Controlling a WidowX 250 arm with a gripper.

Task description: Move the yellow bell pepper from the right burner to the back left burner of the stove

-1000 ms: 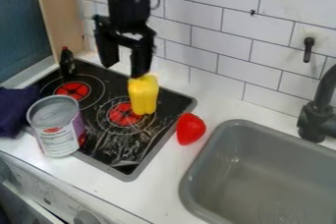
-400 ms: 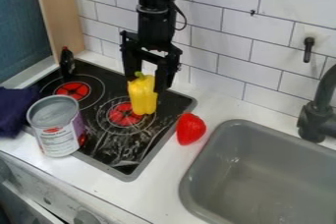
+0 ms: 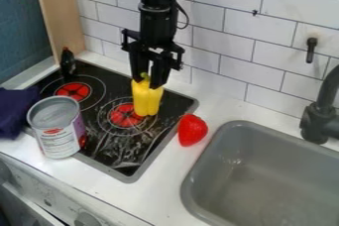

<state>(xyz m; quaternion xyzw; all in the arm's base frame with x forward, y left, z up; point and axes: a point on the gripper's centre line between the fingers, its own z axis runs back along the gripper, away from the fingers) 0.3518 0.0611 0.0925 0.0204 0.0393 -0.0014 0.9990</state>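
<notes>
The black gripper [image 3: 147,81] hangs over the back right part of the stove, its fingers closed around the top of a yellow bell pepper [image 3: 147,99]. The pepper stands upright by the right red burner [image 3: 125,115] of the black stove top [image 3: 106,143]. A red strawberry-shaped toy [image 3: 192,130] lies on the white counter, just right of the stove's edge. An open metal can [image 3: 58,133] stands at the stove's front left.
A small dark bottle [image 3: 67,63] stands at the stove's back left corner. Dark blue cloth [image 3: 16,112] lies at the left edge. The grey sink [image 3: 265,170] with a black faucet [image 3: 319,116] is at the right, and a tiled wall [image 3: 218,36] rises behind.
The gripper moved right until it straddled the pepper, then its fingers closed on the top. The pepper has shifted slightly to the right.
</notes>
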